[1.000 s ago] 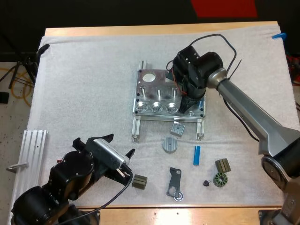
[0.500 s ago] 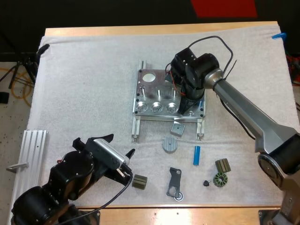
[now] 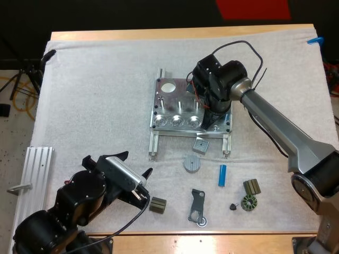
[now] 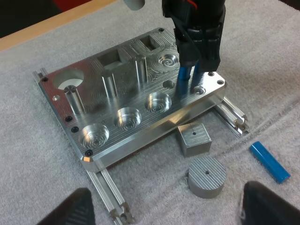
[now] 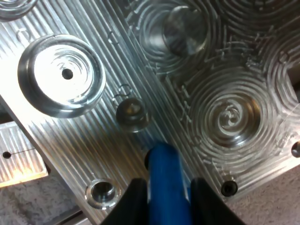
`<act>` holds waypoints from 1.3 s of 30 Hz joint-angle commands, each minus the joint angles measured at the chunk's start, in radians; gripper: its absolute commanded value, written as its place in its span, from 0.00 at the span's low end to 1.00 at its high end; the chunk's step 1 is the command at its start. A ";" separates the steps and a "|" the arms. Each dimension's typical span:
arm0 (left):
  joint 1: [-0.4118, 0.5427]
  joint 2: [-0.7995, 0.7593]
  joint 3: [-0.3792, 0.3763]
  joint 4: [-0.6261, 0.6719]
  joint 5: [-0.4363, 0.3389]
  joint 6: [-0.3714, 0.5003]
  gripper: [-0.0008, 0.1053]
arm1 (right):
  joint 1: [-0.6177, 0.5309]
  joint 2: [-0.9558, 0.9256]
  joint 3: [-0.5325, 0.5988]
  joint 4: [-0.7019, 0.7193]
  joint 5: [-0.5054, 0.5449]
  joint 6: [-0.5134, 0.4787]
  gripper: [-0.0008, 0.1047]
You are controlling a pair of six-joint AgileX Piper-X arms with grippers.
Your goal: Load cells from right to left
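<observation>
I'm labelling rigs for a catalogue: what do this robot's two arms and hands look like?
The right arm has a smooth silver-grey tubular link between bulky, rounded black joint housings. The left arm shows the same glossy black housings. The left hand and right hand each end in two black fingers.

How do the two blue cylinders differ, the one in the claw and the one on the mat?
The gripped blue cylinder stands upright; the loose blue cylinder lies flat. The gripped one is pinched by the right gripper over the metal fixture; the loose one rests untouched on the white mat, near a grey metal disc. Both are the same bright blue, round and smooth.
</observation>
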 commanded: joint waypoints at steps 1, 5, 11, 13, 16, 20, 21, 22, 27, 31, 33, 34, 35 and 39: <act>-0.003 -0.005 -0.009 -0.018 0.000 0.000 0.61 | -0.004 0.006 -0.009 -0.005 0.019 -0.011 0.13; -0.003 -0.005 -0.009 -0.018 0.000 0.000 0.61 | -0.004 0.006 -0.009 -0.025 0.019 -0.014 0.13; -0.003 -0.005 -0.009 -0.018 0.000 0.000 0.61 | -0.004 0.006 -0.009 -0.027 0.019 -0.015 0.13; -0.003 -0.005 -0.009 -0.018 0.000 0.000 0.61 | -0.004 0.011 -0.009 -0.027 0.019 -0.015 0.13; -0.003 -0.005 -0.009 -0.018 0.000 0.000 0.61 | -0.004 0.024 -0.009 -0.023 0.019 -0.015 0.13; -0.003 -0.005 -0.009 -0.018 0.000 0.000 0.61 | -0.001 0.028 -0.009 -0.001 0.019 -0.015 0.13; -0.003 -0.005 -0.009 -0.018 0.000 0.000 0.61 | -0.001 0.024 -0.009 0.006 0.019 -0.015 0.13; -0.003 -0.005 -0.009 -0.018 0.000 0.000 0.61 | -0.001 0.024 -0.009 0.010 0.019 -0.015 0.13; -0.003 -0.005 -0.009 -0.018 0.000 0.000 0.61 | -0.001 0.021 -0.009 0.050 0.019 -0.015 0.13; -0.003 -0.005 -0.009 -0.018 0.000 0.000 0.61 | -0.001 0.018 -0.009 0.058 0.019 -0.015 0.13; -0.003 -0.005 -0.009 -0.018 0.000 0.000 0.61 | -0.001 0.016 -0.009 0.057 0.019 -0.015 0.13; -0.003 -0.005 -0.009 -0.018 0.000 0.000 0.61 | -0.001 0.015 -0.009 0.057 0.019 -0.015 0.13; -0.003 -0.005 -0.009 -0.018 0.000 0.000 0.61 | -0.001 0.012 -0.009 0.057 0.019 -0.013 0.13; -0.003 -0.005 -0.009 -0.018 0.000 0.000 0.61 | -0.001 -0.005 -0.009 0.039 0.019 -0.011 0.13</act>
